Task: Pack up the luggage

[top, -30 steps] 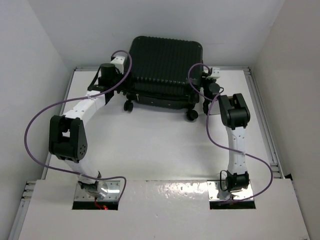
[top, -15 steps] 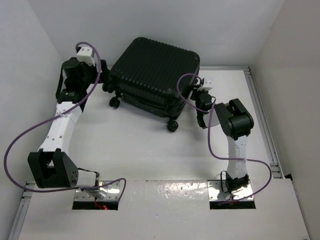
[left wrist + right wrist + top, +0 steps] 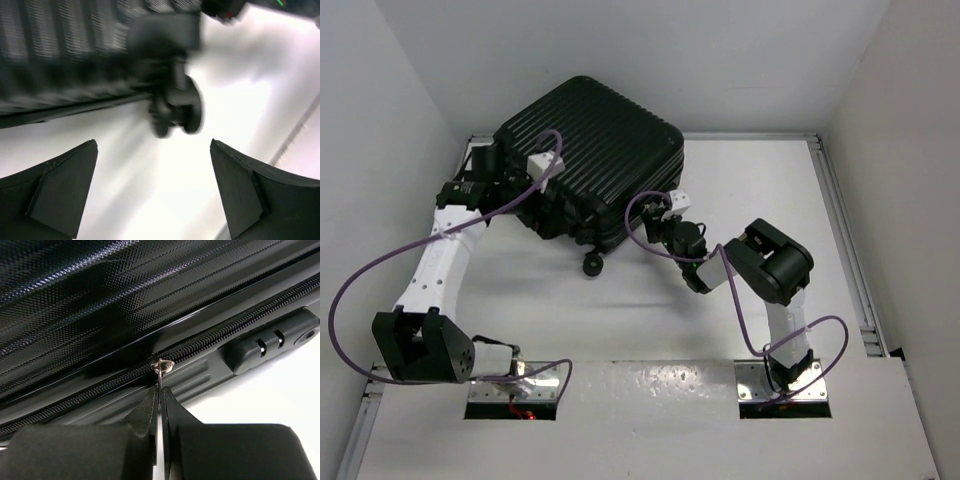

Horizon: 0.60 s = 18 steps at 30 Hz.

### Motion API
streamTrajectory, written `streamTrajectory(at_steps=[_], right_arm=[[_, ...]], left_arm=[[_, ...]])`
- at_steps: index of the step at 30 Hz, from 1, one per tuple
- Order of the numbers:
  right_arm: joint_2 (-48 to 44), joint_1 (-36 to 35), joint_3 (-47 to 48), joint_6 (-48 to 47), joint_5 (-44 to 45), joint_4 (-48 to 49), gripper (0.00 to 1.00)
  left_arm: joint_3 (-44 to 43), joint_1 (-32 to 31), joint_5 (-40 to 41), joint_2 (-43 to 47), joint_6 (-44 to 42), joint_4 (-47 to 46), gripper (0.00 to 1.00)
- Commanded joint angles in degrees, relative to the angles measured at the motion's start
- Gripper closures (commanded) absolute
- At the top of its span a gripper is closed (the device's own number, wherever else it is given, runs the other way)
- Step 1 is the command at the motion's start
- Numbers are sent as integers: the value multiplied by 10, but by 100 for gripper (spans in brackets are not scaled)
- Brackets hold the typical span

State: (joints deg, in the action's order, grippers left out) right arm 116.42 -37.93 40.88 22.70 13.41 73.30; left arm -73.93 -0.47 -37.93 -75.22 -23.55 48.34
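The black ribbed hard-shell suitcase (image 3: 590, 150) lies skewed at the back left of the white surface (image 3: 620, 320), lid down, with one caster wheel (image 3: 592, 264) jutting toward the arms. The left fingers (image 3: 60, 190) are spread as wide as they go and hold nothing, hovering by the case's left end. The right fingers (image 3: 147, 412) are pinched tight on the thin metal zipper pull (image 3: 161, 371) along the near side seam. Just to its right sits what looks like a lock block (image 3: 270, 345).
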Motion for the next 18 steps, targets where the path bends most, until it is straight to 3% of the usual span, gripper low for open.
streamTrajectory(at_steps=[1,7,15,18], right_arm=[[-23,-2,0,8,-9,200,100],[-14,15,8,-12,11,200,100],[-7,29,16,-14,6,200,100],[-4,30,17,-14,7,200,100]], left_arm=[[8,-16,-36,11,-54,75,0],[59,-55,7,25,-19,26,0],[92,-109,78,37,117,-111,0],[106,-137,151,42,159,-165,0]])
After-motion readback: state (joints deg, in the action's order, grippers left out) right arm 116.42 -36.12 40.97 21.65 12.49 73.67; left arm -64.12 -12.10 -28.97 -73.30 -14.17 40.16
